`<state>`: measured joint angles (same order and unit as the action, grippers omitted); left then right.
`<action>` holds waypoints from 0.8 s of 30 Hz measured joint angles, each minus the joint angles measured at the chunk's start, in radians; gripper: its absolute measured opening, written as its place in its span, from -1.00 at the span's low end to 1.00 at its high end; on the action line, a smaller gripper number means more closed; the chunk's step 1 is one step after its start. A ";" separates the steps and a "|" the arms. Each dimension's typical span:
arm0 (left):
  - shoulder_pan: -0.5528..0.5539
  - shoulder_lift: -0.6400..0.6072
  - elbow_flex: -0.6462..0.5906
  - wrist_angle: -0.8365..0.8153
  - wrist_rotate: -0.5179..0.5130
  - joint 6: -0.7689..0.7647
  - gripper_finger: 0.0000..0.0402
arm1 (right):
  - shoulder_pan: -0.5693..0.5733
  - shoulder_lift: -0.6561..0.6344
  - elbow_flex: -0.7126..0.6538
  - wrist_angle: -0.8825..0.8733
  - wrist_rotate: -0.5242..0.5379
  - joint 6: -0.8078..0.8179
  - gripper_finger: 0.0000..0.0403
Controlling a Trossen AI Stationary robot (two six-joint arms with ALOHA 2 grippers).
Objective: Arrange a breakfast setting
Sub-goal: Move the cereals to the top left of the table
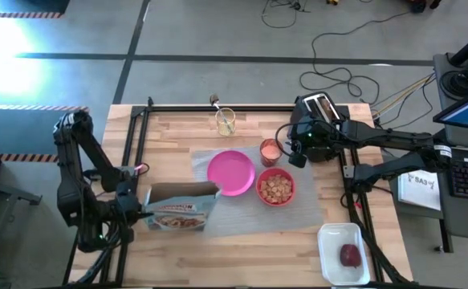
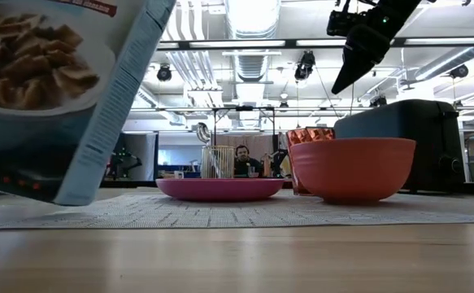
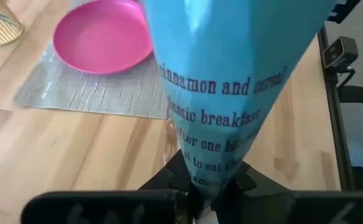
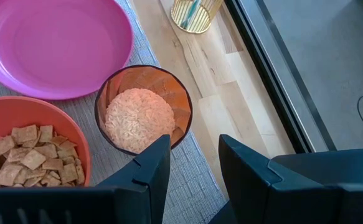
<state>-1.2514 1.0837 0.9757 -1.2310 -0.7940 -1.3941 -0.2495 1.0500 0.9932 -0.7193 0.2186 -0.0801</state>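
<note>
- My left gripper (image 1: 134, 210) was at the near left of the table, clenched on the end of a cereal box (image 1: 179, 210); the box was held roughly upright above the table, reaching from my fingers toward the grey placemat (image 1: 306, 215), its far end over the mat's near-left corner
- Just beyond the box sat the pink plate (image 1: 231, 172) on the placemat; the box's open end was just beside its near rim, and I could not tell whether they touched
- To the right of the plate stood the red-orange bowl (image 1: 275, 188), filled with cereal squares (image 4: 20, 152), well apart from my left gripper
- Behind the bowl was the small orange-tinted cup (image 4: 143, 107), holding pale grains; my right gripper (image 4: 193, 163) hung above and just beside it, fingers spread apart and grasping nothing
- Farther back stood the black toaster (image 1: 320, 108), behind my right arm; a wire holder (image 1: 225, 122) stood on bare wood beyond the plate
- At the near right corner a white tray (image 1: 334, 242) carried the dark-red fruit (image 1: 350, 255), well apart from both grippers
</note>
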 joint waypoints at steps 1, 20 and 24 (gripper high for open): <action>0.000 0.005 0.003 -0.001 -0.001 -0.001 -0.92 | 0.000 0.000 0.000 0.000 0.000 0.001 -0.37; 0.001 0.033 0.011 -0.184 -0.010 -0.229 -1.00 | 0.000 0.000 0.000 0.000 0.000 0.000 -0.37; 0.001 0.028 0.044 -0.327 -0.008 -0.335 -1.00 | 0.000 0.000 0.000 0.000 0.000 0.000 -0.37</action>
<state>-1.2503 1.1121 1.0197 -1.5577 -0.8024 -1.7286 -0.2493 1.0500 0.9932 -0.7195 0.2187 -0.0801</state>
